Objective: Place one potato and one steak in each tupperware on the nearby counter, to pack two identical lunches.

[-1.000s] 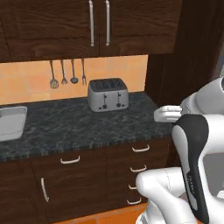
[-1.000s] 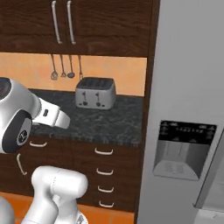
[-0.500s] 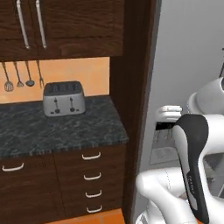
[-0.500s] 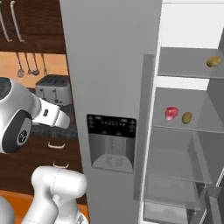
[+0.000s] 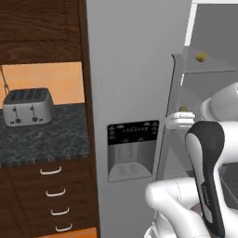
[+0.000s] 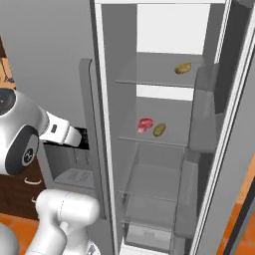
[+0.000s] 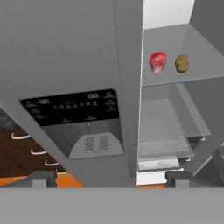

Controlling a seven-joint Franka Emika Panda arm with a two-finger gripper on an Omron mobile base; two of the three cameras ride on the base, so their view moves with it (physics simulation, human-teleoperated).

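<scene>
base: whole scene has slid left across both base views over the last second, so the cameras drove right; nothing itself moved. Sink gone from view, utensils almost gone, open fridge now ahead.
meaning: judging by this, still the fetch leg; nothing packed yet, trays not in sight.
toaster: at far left, on the counter.
fridge door: shut half with dispenser panel, between counter and open compartment.
steak: on middle glass shelf, seen end-on in the hand view, long axis running back into the fridge.
potato: just beside steak on its right, long axis roughly front to back, slightly tilted.
second potato: upper shelf, long axis lying across, left to right.
gripper: tips spread apart, holding nothing, well short of the shelves.
</scene>
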